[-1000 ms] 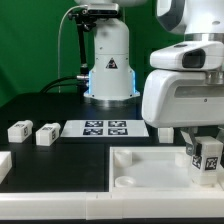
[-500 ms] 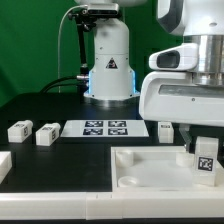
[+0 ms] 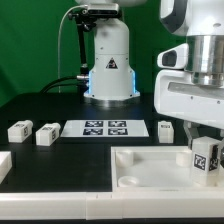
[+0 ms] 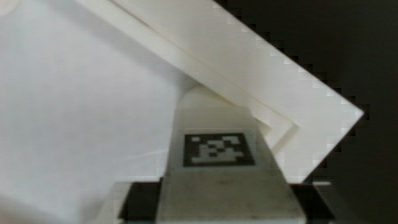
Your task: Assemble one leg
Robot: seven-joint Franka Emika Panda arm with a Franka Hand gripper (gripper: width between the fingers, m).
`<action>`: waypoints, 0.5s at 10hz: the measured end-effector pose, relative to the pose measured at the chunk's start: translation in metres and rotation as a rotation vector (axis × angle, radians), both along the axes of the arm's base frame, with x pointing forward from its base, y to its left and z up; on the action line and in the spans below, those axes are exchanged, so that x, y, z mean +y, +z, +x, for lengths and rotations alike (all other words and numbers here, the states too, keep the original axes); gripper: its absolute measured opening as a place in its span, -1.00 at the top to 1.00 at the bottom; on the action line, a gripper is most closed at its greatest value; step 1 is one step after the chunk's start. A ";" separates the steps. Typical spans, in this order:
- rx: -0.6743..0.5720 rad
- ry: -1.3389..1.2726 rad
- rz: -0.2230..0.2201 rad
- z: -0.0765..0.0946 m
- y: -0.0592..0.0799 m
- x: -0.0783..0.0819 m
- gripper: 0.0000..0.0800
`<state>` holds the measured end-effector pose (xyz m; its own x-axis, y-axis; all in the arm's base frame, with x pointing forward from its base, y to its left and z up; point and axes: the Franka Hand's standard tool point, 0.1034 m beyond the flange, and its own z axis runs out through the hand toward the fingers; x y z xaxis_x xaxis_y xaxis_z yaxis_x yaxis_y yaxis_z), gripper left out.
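My gripper [image 3: 204, 143] is shut on a leg [image 3: 206, 160], a white stubby block with a black-and-white tag. It holds the leg upright over the near right corner of the white tabletop [image 3: 140, 158], at the exterior view's right. In the wrist view the leg [image 4: 221, 150] stands between my dark fingers [image 4: 146, 203], its far end close to a corner of the tabletop [image 4: 107, 110]. I cannot tell whether the leg touches the tabletop. Two more legs [image 3: 18, 130] [image 3: 46, 134] lie at the left, and another leg [image 3: 165, 128] lies behind the tabletop.
The marker board [image 3: 105, 128] lies flat in front of the arm's base [image 3: 108, 70]. A white part [image 3: 3, 165] shows at the left edge. The black table [image 3: 60, 160] lies between the left legs and the tabletop.
My gripper has turned with the leg in it. The other parts have not moved.
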<state>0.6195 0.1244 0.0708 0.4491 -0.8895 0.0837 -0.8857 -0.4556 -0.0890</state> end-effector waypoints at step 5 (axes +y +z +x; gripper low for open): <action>0.002 0.129 -0.006 0.001 -0.001 -0.002 -0.38</action>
